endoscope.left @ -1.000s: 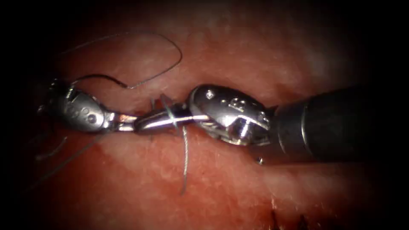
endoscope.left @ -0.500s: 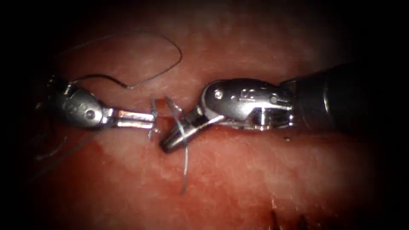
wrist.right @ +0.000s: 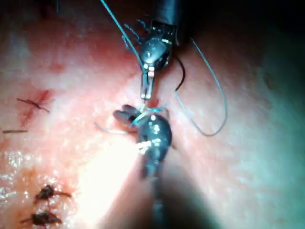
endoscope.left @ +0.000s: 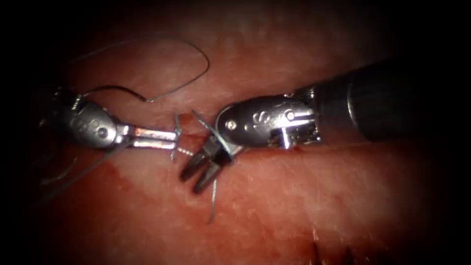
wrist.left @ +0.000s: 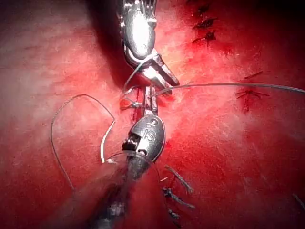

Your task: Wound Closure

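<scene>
My left tool (endoscope.left: 175, 138) lies along the cut (endoscope.left: 196, 133) from the left, its jaws shut on the thread (endoscope.left: 172, 126) at the stitch. The same tool (wrist.left: 147, 101) holds the thread close to the tissue in the left wrist view. My right tool (endoscope.left: 195, 175) comes from the right and points down and left, jaws open, holding nothing. A loop of thread (endoscope.left: 212, 133) is wrapped around its jaws, also seen as the thread wrap (wrist.right: 148, 111) in the right wrist view. A thread tail (endoscope.left: 213, 203) hangs below.
A long slack thread loop (endoscope.left: 196, 54) lies on the tissue (endoscope.left: 304, 206) above the left tool. Finished dark stitches (wrist.left: 206, 24) and stitches (wrist.right: 45, 193) mark the closed part of the cut. Cut thread ends (wrist.left: 177, 196) lie beside the left tool's shaft.
The right tool's jaws lay shut over the left tool's tip, then swung down and right and opened. The thread wrap stayed on them. The left tool barely moved.
</scene>
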Tool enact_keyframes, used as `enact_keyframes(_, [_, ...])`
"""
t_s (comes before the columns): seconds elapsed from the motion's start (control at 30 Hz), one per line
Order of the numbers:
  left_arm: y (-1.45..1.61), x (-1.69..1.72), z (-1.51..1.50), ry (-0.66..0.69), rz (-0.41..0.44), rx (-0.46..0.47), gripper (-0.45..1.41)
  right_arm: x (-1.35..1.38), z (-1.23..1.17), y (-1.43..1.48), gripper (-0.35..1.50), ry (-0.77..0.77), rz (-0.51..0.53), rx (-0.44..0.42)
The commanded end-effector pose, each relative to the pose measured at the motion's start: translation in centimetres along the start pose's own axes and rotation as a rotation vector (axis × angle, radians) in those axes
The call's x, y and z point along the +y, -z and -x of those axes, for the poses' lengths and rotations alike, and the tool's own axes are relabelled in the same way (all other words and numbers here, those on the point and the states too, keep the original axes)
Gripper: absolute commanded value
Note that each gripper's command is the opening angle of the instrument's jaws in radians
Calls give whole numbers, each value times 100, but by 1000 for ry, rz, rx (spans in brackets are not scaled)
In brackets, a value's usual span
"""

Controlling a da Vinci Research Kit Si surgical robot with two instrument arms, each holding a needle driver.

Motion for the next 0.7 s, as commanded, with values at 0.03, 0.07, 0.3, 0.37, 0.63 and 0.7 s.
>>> enact_keyframes(0.03, [-3, 11, 6, 3, 2, 0, -45, 0, 3, -8, 42, 10, -18, -18])
enact_keyframes(0.07, [-2, 11, 6, 3, 2, -1, -45, 0, 4, -7, 46, 16, -24, -33])
enact_keyframes(0.3, [-2, 12, 6, 4, -1, -2, -45, -3, 7, -9, 93, 44, -63, -99])
enact_keyframes(0.37, [-1, 12, 6, 4, -1, -2, -45, -4, 10, -11, 93, 53, -76, -120])
enact_keyframes(0.63, [0, 14, 6, 3, -1, -2, -45, -1, 39, -36, 74, 88, -143, -210])
enact_keyframes(0.7, [0, 14, 6, 3, -1, -2, -45, -3, 43, -41, 71, 97, -152, -224])
